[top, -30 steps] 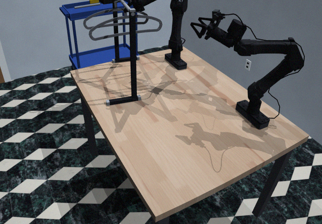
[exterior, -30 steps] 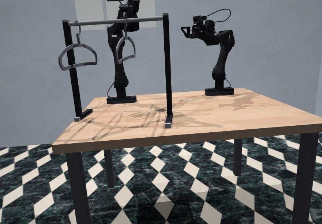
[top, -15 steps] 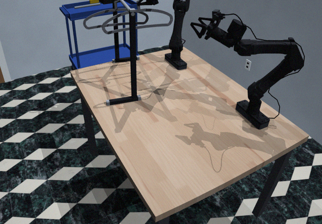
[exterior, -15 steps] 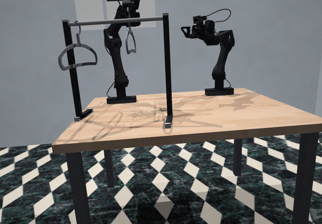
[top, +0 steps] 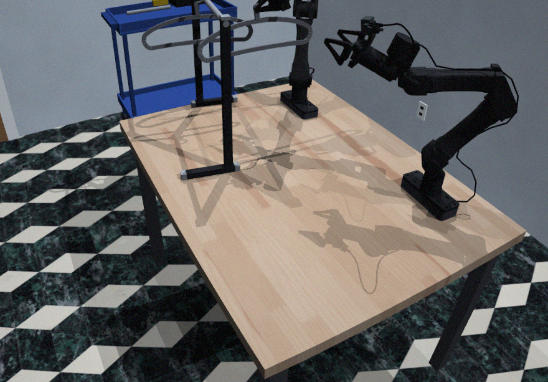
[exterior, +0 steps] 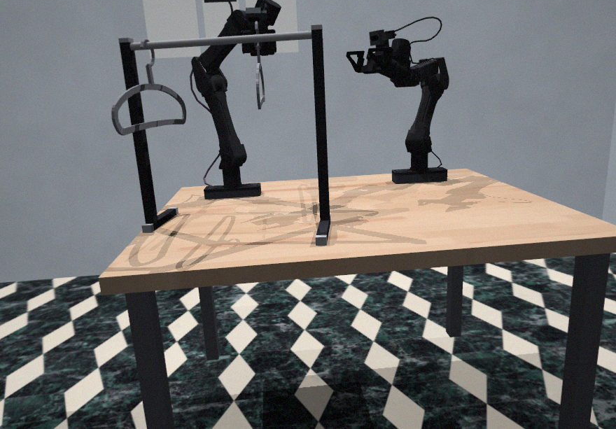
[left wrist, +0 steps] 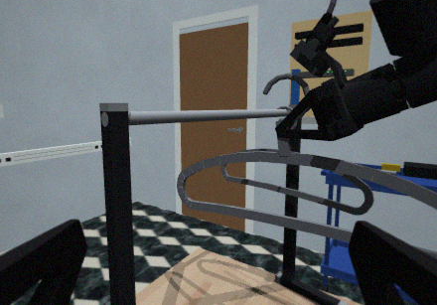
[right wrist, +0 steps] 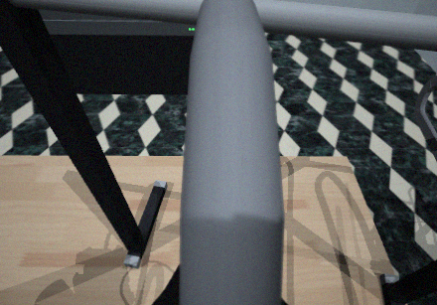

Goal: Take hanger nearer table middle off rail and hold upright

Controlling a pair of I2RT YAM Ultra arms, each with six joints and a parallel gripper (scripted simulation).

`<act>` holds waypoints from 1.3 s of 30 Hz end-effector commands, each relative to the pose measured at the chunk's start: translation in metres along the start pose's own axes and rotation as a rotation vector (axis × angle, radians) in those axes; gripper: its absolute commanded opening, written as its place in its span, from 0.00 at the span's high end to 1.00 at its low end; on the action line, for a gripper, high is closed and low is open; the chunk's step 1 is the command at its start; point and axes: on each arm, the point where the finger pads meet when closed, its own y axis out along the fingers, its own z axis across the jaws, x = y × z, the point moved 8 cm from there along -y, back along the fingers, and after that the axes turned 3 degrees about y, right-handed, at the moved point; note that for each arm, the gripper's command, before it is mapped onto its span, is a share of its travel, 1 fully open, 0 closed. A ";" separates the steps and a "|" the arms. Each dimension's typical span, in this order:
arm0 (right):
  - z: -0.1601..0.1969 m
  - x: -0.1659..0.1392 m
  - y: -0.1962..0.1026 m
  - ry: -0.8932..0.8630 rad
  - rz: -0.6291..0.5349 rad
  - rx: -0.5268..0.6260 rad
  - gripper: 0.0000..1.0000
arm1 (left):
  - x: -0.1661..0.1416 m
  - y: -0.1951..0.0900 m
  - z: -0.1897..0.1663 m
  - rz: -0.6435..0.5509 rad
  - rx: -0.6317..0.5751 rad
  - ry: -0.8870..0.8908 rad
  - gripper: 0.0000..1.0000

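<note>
The rack's grey rail [top: 210, 1] stands at the table's far left corner. My right gripper [top: 264, 2] is shut on the neck of the grey hanger [top: 256, 37] nearer the table's middle. It holds that hanger in the air, with the hook just beside the rail and off it. In the exterior view this hanger [exterior: 258, 82] shows edge-on under the right gripper [exterior: 258, 41]. Its hook [right wrist: 230, 151] fills the right wrist view, with the rail [right wrist: 323, 22] behind. The other hanger [top: 185, 32] [exterior: 148, 108] hangs on the rail. My left gripper [top: 337, 49] [exterior: 354, 59] is open and empty, apart from both hangers.
The rack's black posts [top: 226, 94] stand upright on flat feet [top: 210, 172]. A blue cart [top: 168, 50] stands behind the table's far corner. The two arm bases [top: 299, 103] [top: 429, 198] sit along the table's right side.
</note>
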 end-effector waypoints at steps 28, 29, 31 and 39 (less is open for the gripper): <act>-0.007 0.005 -0.022 0.075 -0.072 -0.152 1.00 | 0.021 -0.012 0.001 0.096 -0.077 0.001 0.00; -0.007 0.005 -0.022 0.075 -0.072 -0.152 1.00 | 0.021 -0.012 0.001 0.096 -0.077 0.001 0.00; -0.007 0.005 -0.022 0.075 -0.072 -0.152 1.00 | 0.021 -0.012 0.001 0.096 -0.077 0.001 0.00; -0.008 0.004 -0.022 0.079 -0.070 -0.145 1.00 | 0.013 -0.011 0.001 0.116 -0.082 -0.013 0.00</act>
